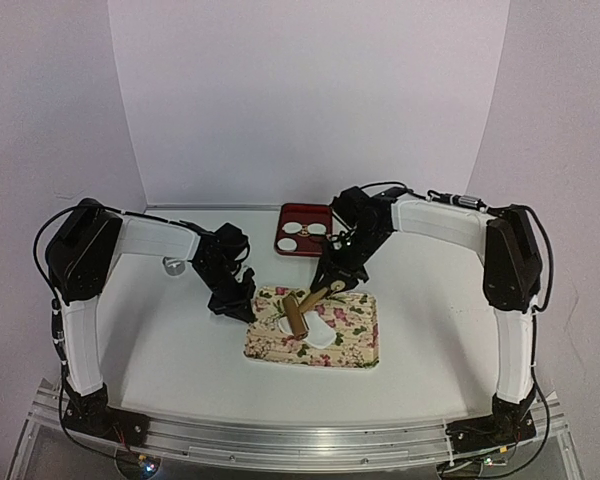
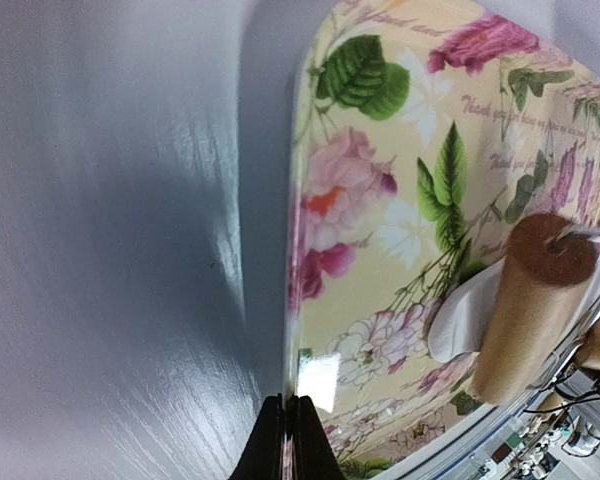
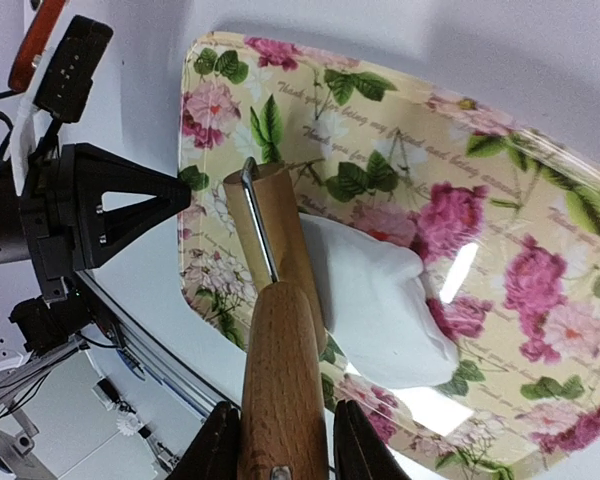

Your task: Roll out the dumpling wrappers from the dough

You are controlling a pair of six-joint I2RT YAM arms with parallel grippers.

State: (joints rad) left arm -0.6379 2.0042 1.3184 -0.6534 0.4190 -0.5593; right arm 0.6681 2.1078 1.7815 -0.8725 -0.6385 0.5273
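Observation:
The white dough [image 3: 375, 300] lies as a flattened lump on the floral mat [image 3: 500, 200]. A wooden rolling pin [image 3: 280, 250] rests on the dough's edge, and my right gripper [image 3: 283, 450] is shut on the pin's handle. From above, the rolling pin [image 1: 298, 316] lies slanted across the dough [image 1: 323, 336], with the right gripper [image 1: 332, 288] at its far end. My left gripper [image 2: 288, 440] is shut, pinching the left edge of the mat [image 2: 380, 250]; in the top view the left gripper [image 1: 242, 308] sits at the mat's left side. Several round white dumpling wrappers [image 1: 292, 229] lie in the red tray [image 1: 302, 213].
A small metal ring [image 1: 172, 264] lies on the white table behind the left arm. The red tray stands just behind the mat, close to the right arm's wrist. White walls close off the back and both sides.

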